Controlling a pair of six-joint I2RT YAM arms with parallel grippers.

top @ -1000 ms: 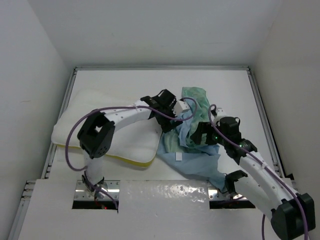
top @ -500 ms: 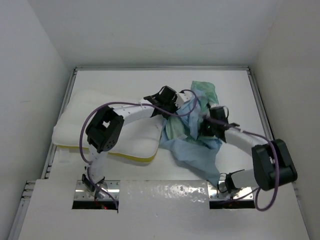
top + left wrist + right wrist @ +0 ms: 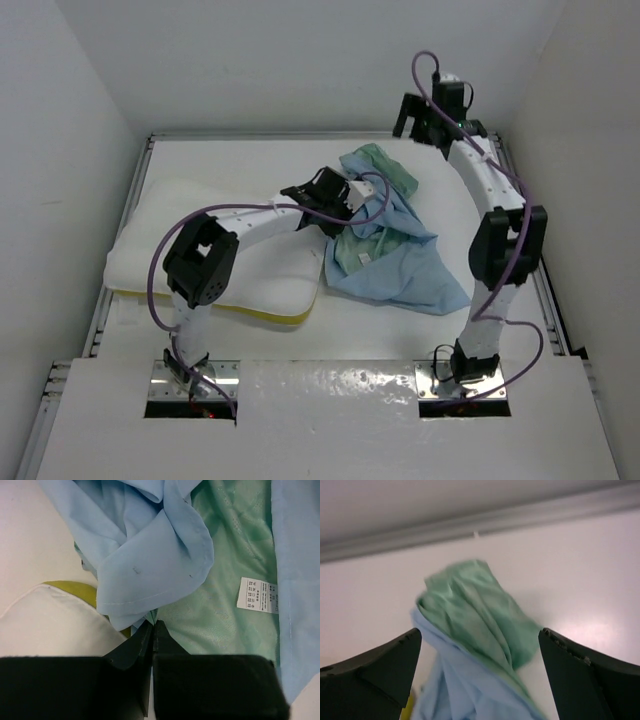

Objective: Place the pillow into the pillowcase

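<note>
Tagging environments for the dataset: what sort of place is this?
Likely an enclosed lab workcell, not a home: blank white walls box in a white table with metal edge rails, the left arm and right arm are bolted at its near edge, and a pillow and pillowcase lie on it.

One pillow (image 3: 220, 265) with one yellow band (image 3: 75, 589). One pillowcase (image 3: 400, 270), one white label (image 3: 256, 594) on it. Two arms: left arm (image 3: 250, 225), right arm (image 3: 485, 180). Two hands: left hand (image 3: 152, 630), right hand (image 3: 478, 640), two fingers (image 3: 380, 670) each. One counter (image 3: 250, 160).
</note>
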